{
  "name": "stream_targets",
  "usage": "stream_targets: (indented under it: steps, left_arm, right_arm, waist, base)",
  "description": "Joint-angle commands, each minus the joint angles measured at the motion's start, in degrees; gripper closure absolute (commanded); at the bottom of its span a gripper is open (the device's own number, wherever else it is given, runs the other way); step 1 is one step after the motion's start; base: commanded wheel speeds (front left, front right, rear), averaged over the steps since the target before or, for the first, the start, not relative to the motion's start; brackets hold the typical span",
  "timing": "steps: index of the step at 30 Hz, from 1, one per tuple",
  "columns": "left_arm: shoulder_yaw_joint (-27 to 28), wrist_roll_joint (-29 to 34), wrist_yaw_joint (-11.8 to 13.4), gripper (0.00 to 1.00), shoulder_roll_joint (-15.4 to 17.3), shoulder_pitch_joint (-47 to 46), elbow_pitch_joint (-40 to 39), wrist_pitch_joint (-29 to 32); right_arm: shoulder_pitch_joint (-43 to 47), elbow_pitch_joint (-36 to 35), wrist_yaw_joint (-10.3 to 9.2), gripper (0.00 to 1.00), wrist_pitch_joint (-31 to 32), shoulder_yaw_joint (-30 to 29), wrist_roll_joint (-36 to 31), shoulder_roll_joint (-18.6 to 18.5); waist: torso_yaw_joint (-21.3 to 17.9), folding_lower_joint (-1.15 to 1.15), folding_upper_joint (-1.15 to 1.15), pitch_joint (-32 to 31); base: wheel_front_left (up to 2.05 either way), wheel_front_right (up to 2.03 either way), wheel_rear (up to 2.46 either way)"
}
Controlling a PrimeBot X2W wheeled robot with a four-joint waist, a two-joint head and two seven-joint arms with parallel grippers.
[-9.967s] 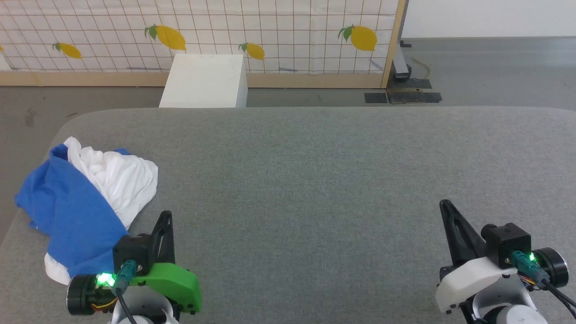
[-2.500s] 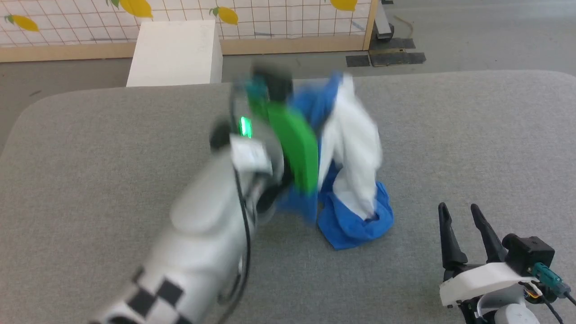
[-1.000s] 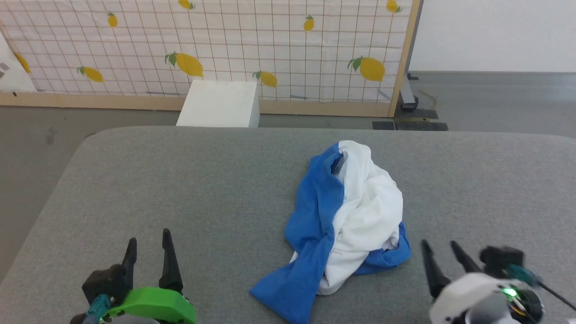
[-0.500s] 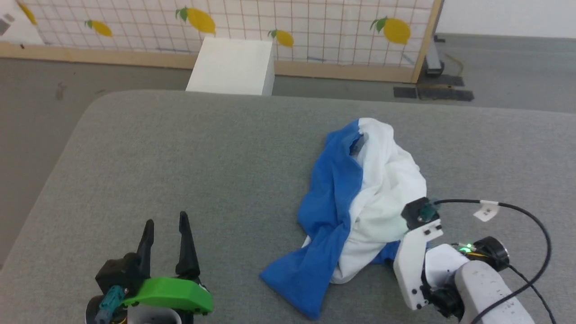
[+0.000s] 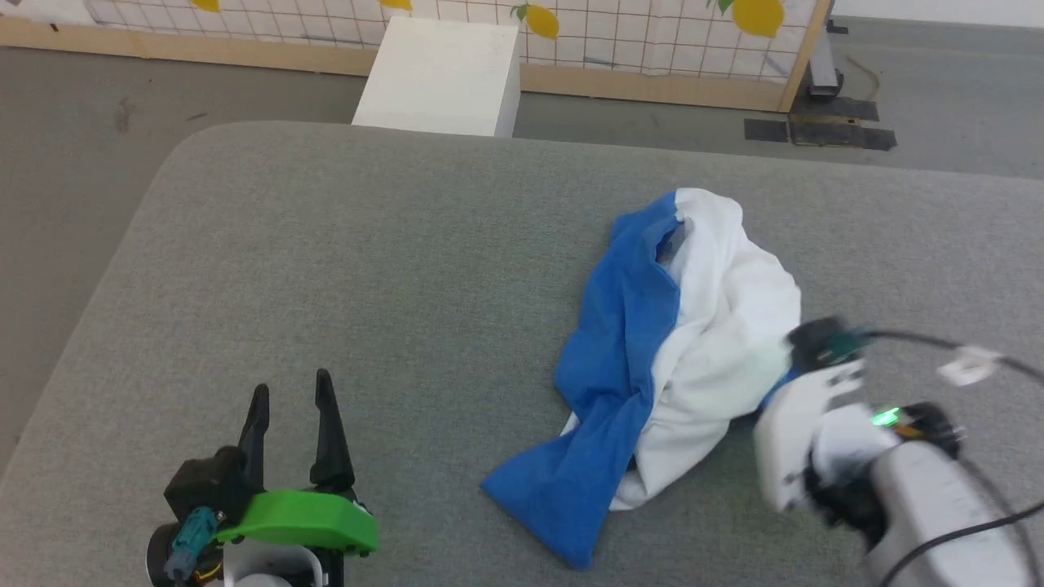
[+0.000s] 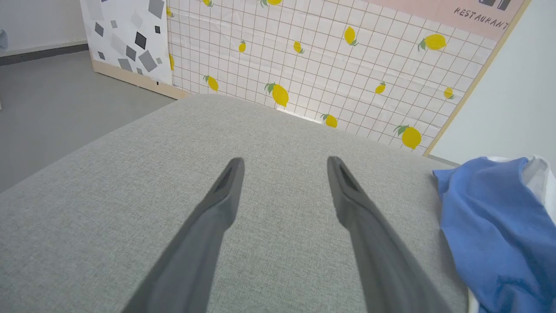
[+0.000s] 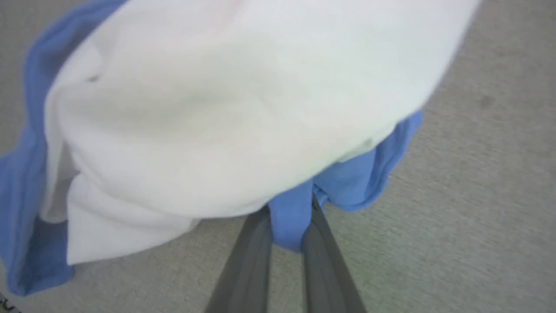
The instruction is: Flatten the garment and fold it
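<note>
The right gripper (image 7: 289, 213) is a blur in the head view, its fingertips hidden under the shirt (image 5: 693, 342). Its wrist view shows it pinching a blue fold. The shirt lies crumpled right of centre on the grey table (image 5: 326, 244), its length running from far to near-left. The left gripper (image 5: 292, 383) stands wide, empty.

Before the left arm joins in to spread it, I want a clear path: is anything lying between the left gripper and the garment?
Nothing visible: only bare grey padded surface lies between the open left gripper and the garment, blue edge nearest.
</note>
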Motion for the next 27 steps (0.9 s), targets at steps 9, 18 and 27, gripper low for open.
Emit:
stream_targets:
  steps: [9,18,27]
  left_arm:
    - [-0.24,1.37,-1.71,0.00,-0.71,-1.86,0.74,-0.26]
    - [-1.40,0.16,-2.95,0.00,-0.87,-2.17,3.43,-0.26]
    - [-9.56,-7.60,-4.84,0.00,-0.92,-12.61,7.16,7.88]
  right_arm:
    - [-2.15,-1.91,-0.11,1.00,-1.09,-27.39,-8.44,-8.34]
    - [1.78,-2.27,-0.11,0.00,-1.48,-36.52,-11.22,-2.20]
    - [2.40,-12.75,-0.11,0.00,-14.14,-38.93,-4.39,3.63]
  waist:
    - [-0.97,0.00,0.00,-0.86]
    - [-2.16,0.00,0.00,-1.72]
    - [-3.57,0.00,0.00,-3.88]
  base:
    - [0.00,0.00,0.00]
    - [0.00,0.00,0.00]
    - [0.00,0.00,0.00]
